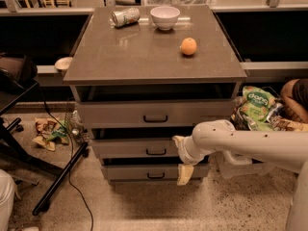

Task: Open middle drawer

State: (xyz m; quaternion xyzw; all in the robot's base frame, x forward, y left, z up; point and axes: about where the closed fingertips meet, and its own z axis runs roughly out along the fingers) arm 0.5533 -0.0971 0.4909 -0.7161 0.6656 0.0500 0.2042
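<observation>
The middle drawer (125,148) is the shallow grey second tier of the cabinet, with a small black handle (156,151) at its centre. Its front stands about level with the other drawer fronts. My gripper (181,157) is at the end of the white arm (240,141), which reaches in from the right. It sits in front of the right part of the middle drawer, just right of the handle. Its fingers are spread apart, one fingertip (178,140) up and one down, with nothing between them.
The top drawer (120,114) and the bottom drawer (130,172) frame the middle one. A can (125,17), a white bowl (165,17) and an orange (188,46) sit on the cabinet top (144,57). Snack bags (255,107) lie to the right; a black stand leg (57,177) and litter lie to the left.
</observation>
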